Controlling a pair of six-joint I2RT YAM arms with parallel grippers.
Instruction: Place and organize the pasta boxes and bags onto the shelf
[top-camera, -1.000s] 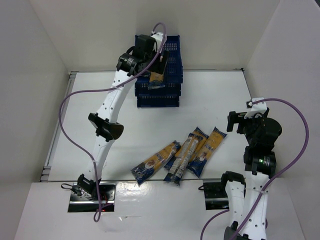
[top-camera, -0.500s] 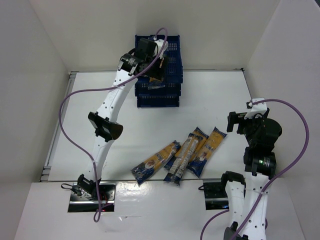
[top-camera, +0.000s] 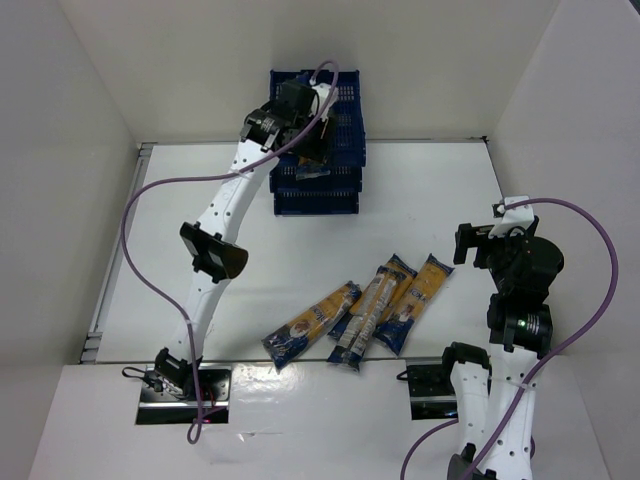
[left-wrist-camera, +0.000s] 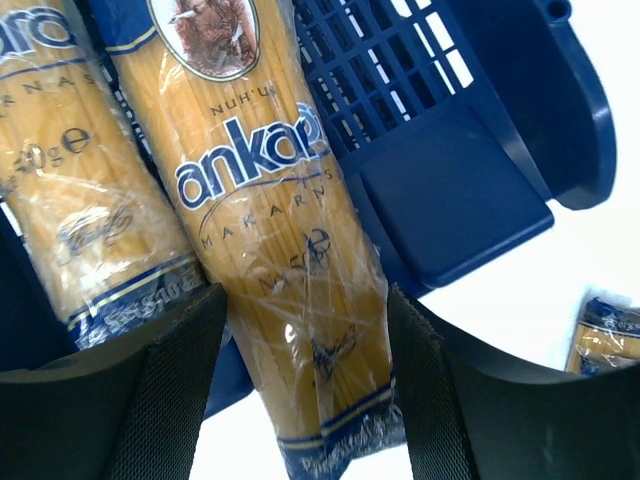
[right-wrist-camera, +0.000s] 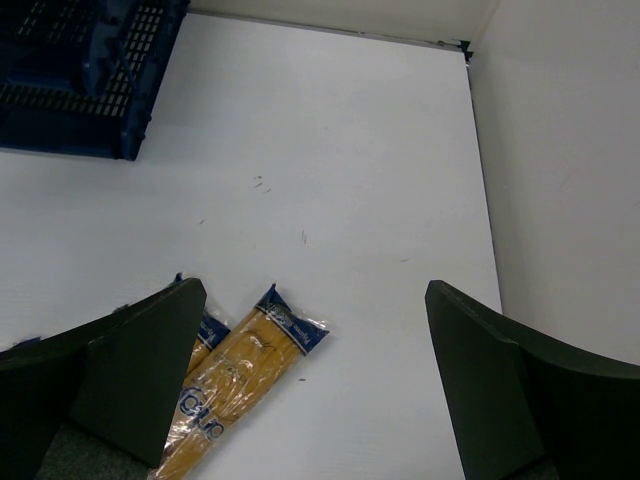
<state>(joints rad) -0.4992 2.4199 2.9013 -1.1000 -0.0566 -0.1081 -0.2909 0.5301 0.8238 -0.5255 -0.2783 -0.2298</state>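
Observation:
The dark blue lattice shelf (top-camera: 345, 112) stands at the back of the table. My left gripper (top-camera: 311, 138) is over it, closing on a spaghetti packet (left-wrist-camera: 270, 250) whose near end lies between the fingers (left-wrist-camera: 170, 390). The packet slopes down over the shelf's tiers (left-wrist-camera: 440, 190). A second packet (left-wrist-camera: 80, 200) lies next to it on the shelf. Several more packets (top-camera: 311, 324) lie fanned out on the table at the front. My right gripper (top-camera: 470, 245) is open and empty, raised to the right of them; one packet's end (right-wrist-camera: 245, 365) shows below its jaws.
White walls close in the table on the left, back and right. The shelf's corner (right-wrist-camera: 80, 100) shows at the top left of the right wrist view. One loose packet's end (left-wrist-camera: 605, 340) shows on the table below the shelf.
My left gripper has moved a little lower over the shelf toward the packet. The right arm and the packets on the table have not moved.

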